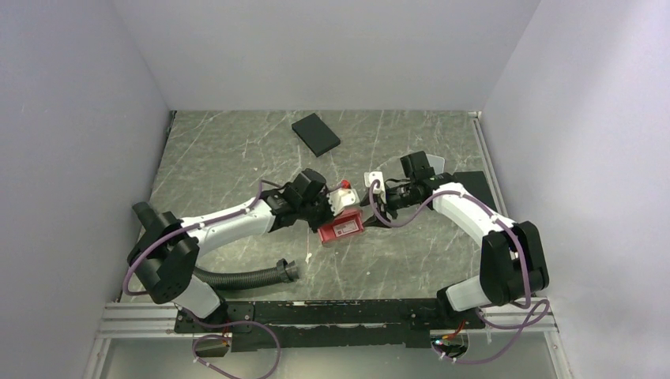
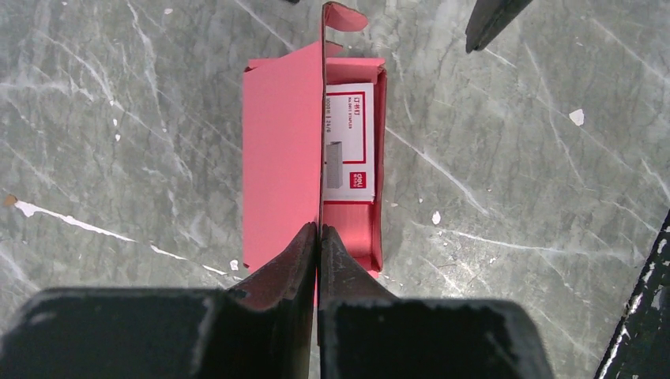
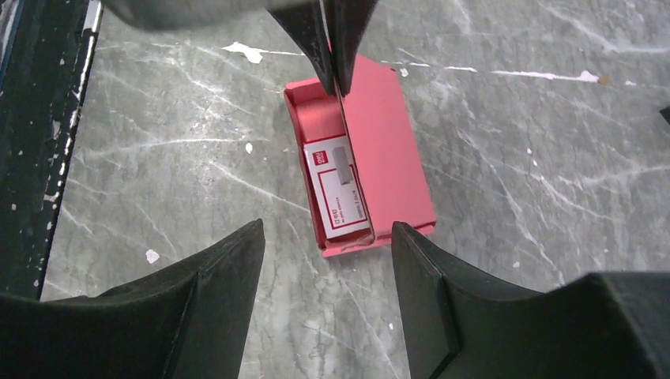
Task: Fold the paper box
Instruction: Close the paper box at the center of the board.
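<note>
Two arms meet over the middle of the grey marbled table (image 1: 237,158) in the overhead view. The paper box (image 1: 341,229) lies between them, pinkish red with a white label showing. The left gripper (image 1: 330,207) is at its far left edge. The right gripper (image 1: 373,212) hangs just right of it. A flat black box (image 1: 316,134) lies well apart toward the back wall, and a ribbed black hose (image 1: 245,276) lies near the left arm's base.

From the left wrist, the left gripper (image 2: 318,229) has its jaws pressed together on the thin edge of a broad panel of the paper box (image 2: 280,158). That panel stands raised along one long side of a shallow tray with low walls and ends in a small rounded tab (image 2: 344,16) at the far end. A small red-and-white carton (image 2: 348,142) lies flat inside the tray.

From the right wrist, the right gripper (image 3: 325,229) hovers above the near end of the paper box (image 3: 391,142), its jaws spread wide with nothing between them. The carton (image 3: 338,185) fills the tray's near half, and the left gripper (image 3: 336,75) pinches the panel at the far end.
</note>
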Controlling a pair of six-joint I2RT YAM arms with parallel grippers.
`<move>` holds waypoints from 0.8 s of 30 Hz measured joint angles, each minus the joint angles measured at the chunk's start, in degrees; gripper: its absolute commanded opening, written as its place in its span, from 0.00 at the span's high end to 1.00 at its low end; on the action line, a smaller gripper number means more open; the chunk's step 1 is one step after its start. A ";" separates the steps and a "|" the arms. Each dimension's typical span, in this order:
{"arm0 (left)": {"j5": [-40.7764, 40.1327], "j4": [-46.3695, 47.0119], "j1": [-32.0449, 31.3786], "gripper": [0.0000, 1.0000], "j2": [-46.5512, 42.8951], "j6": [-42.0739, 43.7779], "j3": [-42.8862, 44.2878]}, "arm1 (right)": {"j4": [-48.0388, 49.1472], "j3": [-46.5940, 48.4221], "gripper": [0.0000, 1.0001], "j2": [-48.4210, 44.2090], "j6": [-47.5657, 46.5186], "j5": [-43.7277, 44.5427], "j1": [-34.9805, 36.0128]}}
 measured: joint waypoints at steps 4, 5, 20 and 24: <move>1.25 -0.90 1.42 0.90 0.00 -0.68 0.81 | -0.04 0.76 0.37 0.70 1.68 -0.22 -1.64; 1.51 -1.07 1.81 0.90 0.02 -0.87 0.90 | 0.00 0.96 0.37 0.92 2.14 -0.22 -1.97; 5.25 -4.42 6.27 0.91 3.89 -5.99 5.77 | 0.85 6.10 0.41 9.35 14.95 3.04 -2.69; 6.08 -5.07 7.30 0.91 4.52 -7.10 6.73 | 1.09 6.93 0.41 10.97 18.10 4.24 -2.71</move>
